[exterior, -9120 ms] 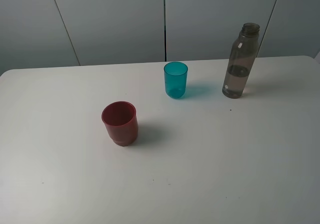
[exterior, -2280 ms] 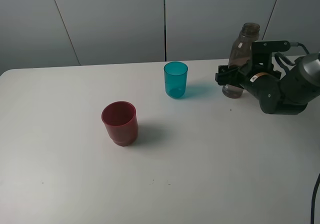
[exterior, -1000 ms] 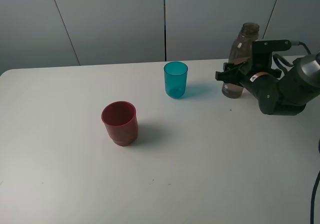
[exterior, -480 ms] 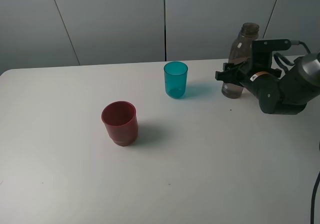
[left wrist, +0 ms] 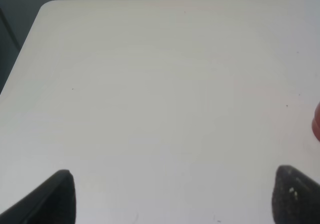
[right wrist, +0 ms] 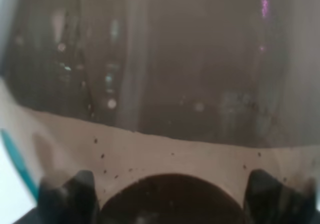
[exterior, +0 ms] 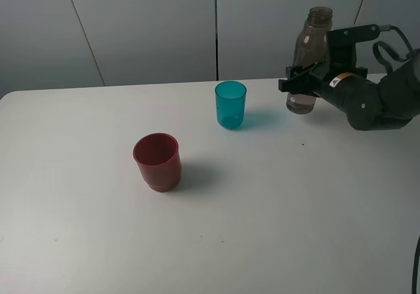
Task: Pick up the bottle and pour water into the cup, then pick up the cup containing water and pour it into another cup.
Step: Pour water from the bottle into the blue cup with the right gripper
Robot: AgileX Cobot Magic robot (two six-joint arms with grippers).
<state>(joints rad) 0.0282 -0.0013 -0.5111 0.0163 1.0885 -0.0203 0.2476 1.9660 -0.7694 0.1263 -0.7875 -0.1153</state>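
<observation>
The smoky grey-brown bottle (exterior: 309, 48) hangs upright above the table's back right, its base off the surface, with my right gripper (exterior: 301, 84) shut around its lower body. Up close in the right wrist view the bottle (right wrist: 165, 59) fills the picture. The teal cup (exterior: 230, 104) stands just left of it, apart. Nearer the front left, the red cup (exterior: 157, 161) stands alone; a sliver of it (left wrist: 316, 126) shows in the left wrist view. My left gripper (left wrist: 172, 199) is open over bare table, holding nothing, and is out of the high view.
The white table (exterior: 262, 215) stretches wide in front of the cups. Grey wall panels (exterior: 151, 25) rise right behind its back edge. The right arm's dark body (exterior: 380, 100) reaches in over the back right corner.
My right gripper has lifted the bottle off the table and carried it slightly left. Both cups stay where they were.
</observation>
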